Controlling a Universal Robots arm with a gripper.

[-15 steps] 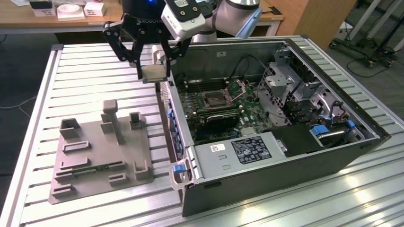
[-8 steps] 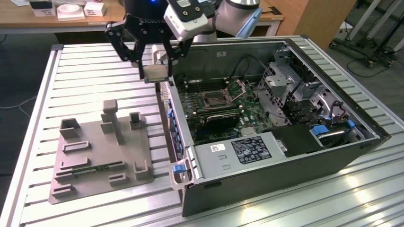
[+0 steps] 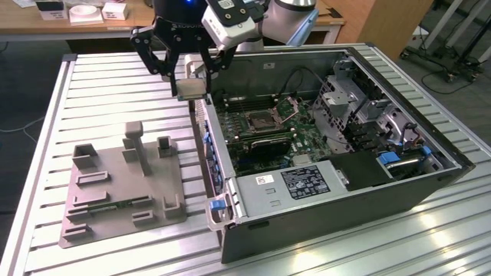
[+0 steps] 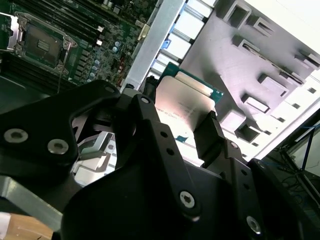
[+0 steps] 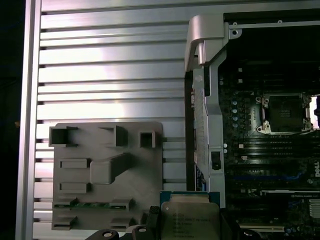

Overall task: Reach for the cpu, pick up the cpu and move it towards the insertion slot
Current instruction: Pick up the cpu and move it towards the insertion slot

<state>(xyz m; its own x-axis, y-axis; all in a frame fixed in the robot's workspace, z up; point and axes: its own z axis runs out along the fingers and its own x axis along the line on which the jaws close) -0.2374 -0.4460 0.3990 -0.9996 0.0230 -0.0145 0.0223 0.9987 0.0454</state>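
The cpu (image 3: 190,88) is a flat square chip with a silvery top, and it hangs in the air over the open computer case's wall on the exterior view's left. My gripper (image 3: 190,80) is shut on it, with black fingers (image 4: 210,135) pressing on two opposite edges. Both wrist views show the cpu (image 4: 184,97) (image 5: 190,216) between the fingers. The insertion slot (image 3: 263,121) is a silver-framed socket with a dark centre on the green motherboard, and its hinged plate stands open. In both wrist views the insertion slot (image 4: 42,45) (image 5: 284,112) lies inside the case, apart from the chip.
The open computer case (image 3: 429,184) lies on a slatted metal table (image 3: 107,80). A grey plastic tray (image 3: 123,184) with raised blocks and recesses sits on the exterior view's left of it. Inside the case are a drive cage (image 3: 349,98), cables and a labelled grey box (image 3: 295,183).
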